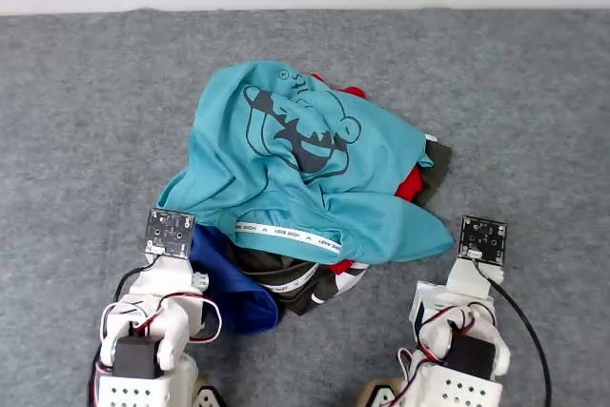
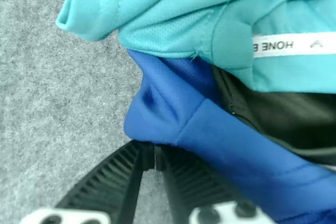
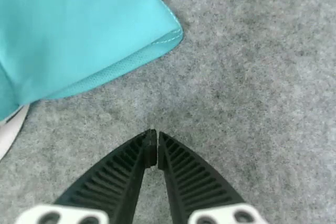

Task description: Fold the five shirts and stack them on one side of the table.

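Judged crumpled teal printed fabric shirt (image 1: pixel 286 173) limp, light, best pinched at hem; found left gripper (image 2: pixel 155 153), right gripper (image 3: pixel 157 141) closed, empty, near it.

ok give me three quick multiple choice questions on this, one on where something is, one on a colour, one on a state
1. Where is the blue shirt?
A) on top of everything
B) under the teal shirt, on the left arm's side
C) alone at the far edge

2. What colour is the teal shirt's print?
A) yellow
B) dark grey
C) pink

3. The right fingers are:
A) open around a sleeve
B) shut on the teal shirt
C) shut over bare table

Answers:
1. B, blue cloth pokes out below the teal by that arm.
2. B, the cartoon figure is dark grey.
3. C, the fingers meet above grey felt, apart from the shirt.
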`<state>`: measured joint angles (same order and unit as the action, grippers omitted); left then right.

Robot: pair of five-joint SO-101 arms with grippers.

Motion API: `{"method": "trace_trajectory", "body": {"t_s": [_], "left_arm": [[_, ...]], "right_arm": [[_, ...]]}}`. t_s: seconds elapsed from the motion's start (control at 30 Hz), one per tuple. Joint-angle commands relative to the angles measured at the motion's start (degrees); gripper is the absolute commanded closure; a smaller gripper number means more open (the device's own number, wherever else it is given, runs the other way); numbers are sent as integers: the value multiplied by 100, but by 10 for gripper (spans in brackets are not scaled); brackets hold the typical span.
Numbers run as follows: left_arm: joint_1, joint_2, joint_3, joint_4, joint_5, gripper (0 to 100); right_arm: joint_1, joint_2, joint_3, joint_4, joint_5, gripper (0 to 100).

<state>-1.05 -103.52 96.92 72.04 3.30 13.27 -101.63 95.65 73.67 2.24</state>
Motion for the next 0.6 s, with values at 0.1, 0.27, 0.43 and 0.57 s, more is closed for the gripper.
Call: {"method": "trace_trajectory", "body": {"t_s": [0.1,0.27,0.43,0.57], "left_arm": [[53,-79,-48,26,-44,984],[448,-79,-48,26,-53,983],[466,-79,-620,-387,-70,982],[246,-79,-1270,-967,-369,981]], "right_arm": [[92,-40,79,22,-62,990],[92,-40,79,22,-62,990],[92,-40,79,22,-62,990],[92,-40,79,22,-62,990]]}}
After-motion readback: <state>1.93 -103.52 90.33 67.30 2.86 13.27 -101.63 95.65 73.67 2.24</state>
